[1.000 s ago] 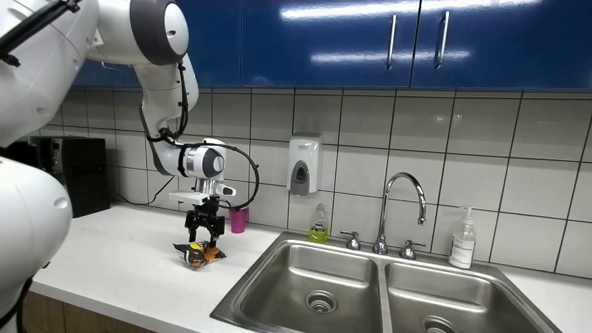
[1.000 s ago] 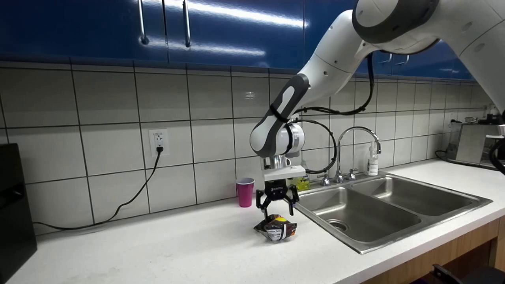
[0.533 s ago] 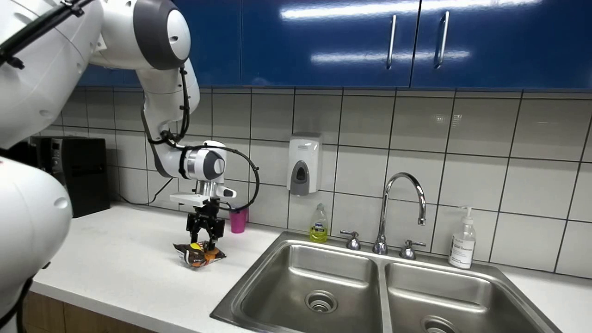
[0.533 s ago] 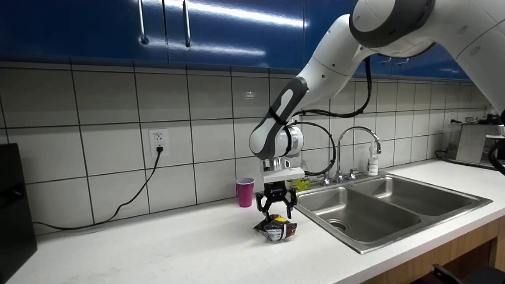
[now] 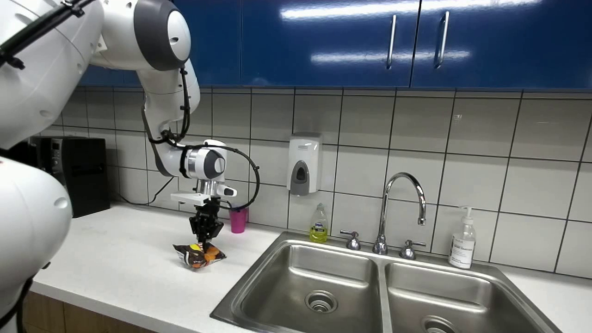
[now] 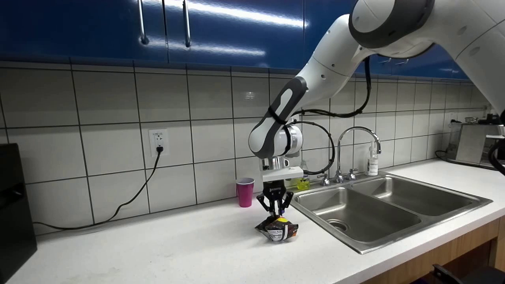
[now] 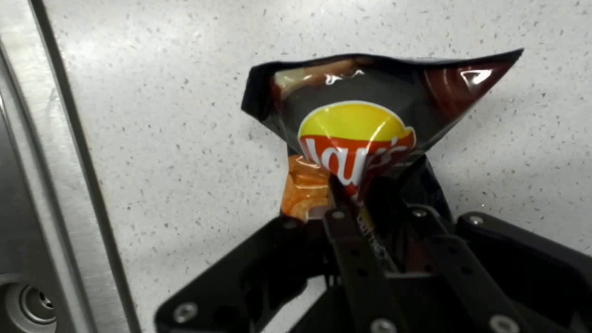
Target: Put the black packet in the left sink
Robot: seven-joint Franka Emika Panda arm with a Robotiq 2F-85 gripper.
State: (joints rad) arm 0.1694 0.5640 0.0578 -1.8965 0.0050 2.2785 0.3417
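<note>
The black packet (image 7: 365, 88), a crumpled shiny bag with a yellow and red logo, rests on the white counter. My gripper (image 6: 277, 215) points down from above and is shut on the packet's upper middle. In the wrist view the film gathers into a fold between the fingertips, and dark fingers (image 7: 360, 273) hide part of the bag. The packet (image 5: 187, 254) sits left of the steel double sink in an exterior view. The left sink (image 5: 277, 296), the basin nearer the packet, also shows as the left sink (image 6: 371, 221) with its drain visible.
A pink cup (image 6: 245, 193) stands behind the gripper by the tiled wall. A soap bottle (image 5: 318, 224) and a faucet (image 5: 381, 222) rise behind the basins. The raised sink rim (image 7: 69, 185) lies beside the packet. A black machine (image 5: 69, 173) stands on the counter.
My gripper has come down a little and its fingers have moved together from open, pinching the packet's top. The packet has shifted only slightly on the counter.
</note>
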